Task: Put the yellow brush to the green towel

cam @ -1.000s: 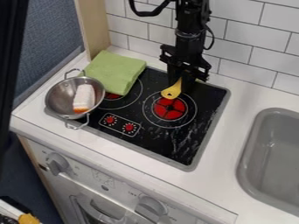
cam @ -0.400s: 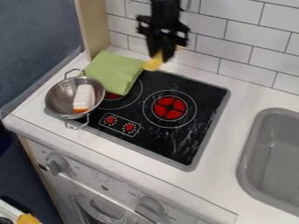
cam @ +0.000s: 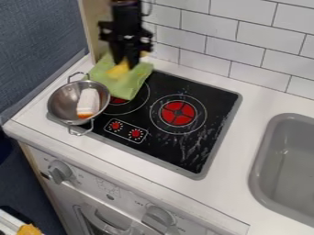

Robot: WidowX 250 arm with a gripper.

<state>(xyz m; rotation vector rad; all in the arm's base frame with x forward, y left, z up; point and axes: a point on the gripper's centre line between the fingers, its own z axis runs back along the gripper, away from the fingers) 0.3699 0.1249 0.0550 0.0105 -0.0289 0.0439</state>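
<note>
My black gripper (cam: 126, 60) hangs over the back part of the green towel (cam: 115, 88), shut on the yellow brush (cam: 119, 69). The brush's yellow end points down toward the front left, over the towel; whether it touches the cloth I cannot tell. A small yellow bit of it also shows at the right of the gripper. The towel lies at the back left of the stove, partly over its corner.
A metal pot (cam: 60, 102) holding a white and orange item (cam: 88, 102) stands just in front of the towel. The black stove (cam: 195, 151) spans the middle, a grey sink (cam: 288, 160) lies right, and the tiled wall (cam: 245, 50) rises behind.
The gripper has moved left with the yellow brush, from above the right burner to over the green towel. Towel, pot and stove have stayed where they were.
</note>
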